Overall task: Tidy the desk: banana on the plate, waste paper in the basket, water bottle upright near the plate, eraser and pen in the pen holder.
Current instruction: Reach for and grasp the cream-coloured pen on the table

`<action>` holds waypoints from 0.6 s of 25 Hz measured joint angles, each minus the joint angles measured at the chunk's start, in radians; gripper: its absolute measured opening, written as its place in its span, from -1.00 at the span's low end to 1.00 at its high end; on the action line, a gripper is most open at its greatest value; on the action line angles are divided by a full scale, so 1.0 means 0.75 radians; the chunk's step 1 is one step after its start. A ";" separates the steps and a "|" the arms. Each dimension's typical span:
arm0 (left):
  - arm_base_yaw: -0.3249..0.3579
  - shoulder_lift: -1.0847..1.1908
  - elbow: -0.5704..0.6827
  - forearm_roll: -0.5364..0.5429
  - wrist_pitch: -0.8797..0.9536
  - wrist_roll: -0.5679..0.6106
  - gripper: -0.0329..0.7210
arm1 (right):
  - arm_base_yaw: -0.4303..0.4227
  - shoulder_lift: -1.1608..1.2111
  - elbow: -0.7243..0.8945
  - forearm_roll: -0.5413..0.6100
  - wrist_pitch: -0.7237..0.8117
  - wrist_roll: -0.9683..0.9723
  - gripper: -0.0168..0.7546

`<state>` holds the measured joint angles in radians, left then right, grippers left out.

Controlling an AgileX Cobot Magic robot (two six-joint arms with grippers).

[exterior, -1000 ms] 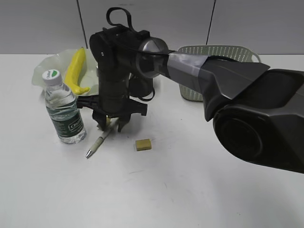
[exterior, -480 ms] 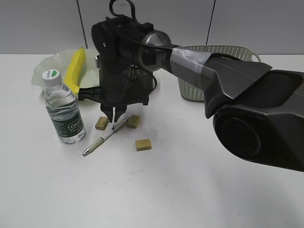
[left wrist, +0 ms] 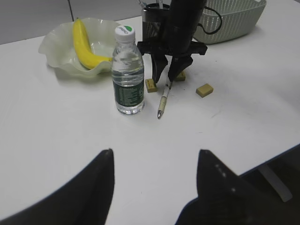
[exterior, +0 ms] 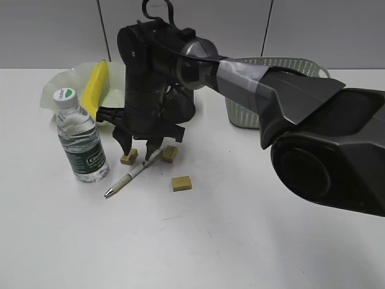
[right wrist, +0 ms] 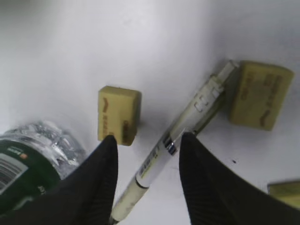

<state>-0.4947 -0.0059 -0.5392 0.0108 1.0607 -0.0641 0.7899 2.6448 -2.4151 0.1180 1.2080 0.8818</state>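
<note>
Pen holder (left wrist: pixel 152 21) mostly hidden behind right claw (exterior: pixel 139 147).

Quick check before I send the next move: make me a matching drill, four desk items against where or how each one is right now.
Things:
1. banana
2. water bottle
3. pen
4. basket

States:
A. standing upright, cap on
B. lying flat between two erasers
C. lying in the plate
D. at the far right of the desk

Pairs: 1-C, 2-A, 3-B, 4-D
</note>
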 joint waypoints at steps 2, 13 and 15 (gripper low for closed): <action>0.000 0.000 0.000 0.000 0.000 0.000 0.20 | 0.000 0.000 0.000 0.003 0.000 0.055 -0.04; 0.000 0.000 0.000 0.000 0.000 0.000 0.20 | -0.020 0.000 0.000 0.074 0.000 0.160 -0.04; 0.000 0.000 0.000 0.000 0.000 0.000 0.20 | -0.035 -0.005 0.000 0.074 0.000 0.168 -0.04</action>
<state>-0.4947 -0.0059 -0.5392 0.0108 1.0607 -0.0641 0.7637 2.6414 -2.4151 0.1732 1.2080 1.0078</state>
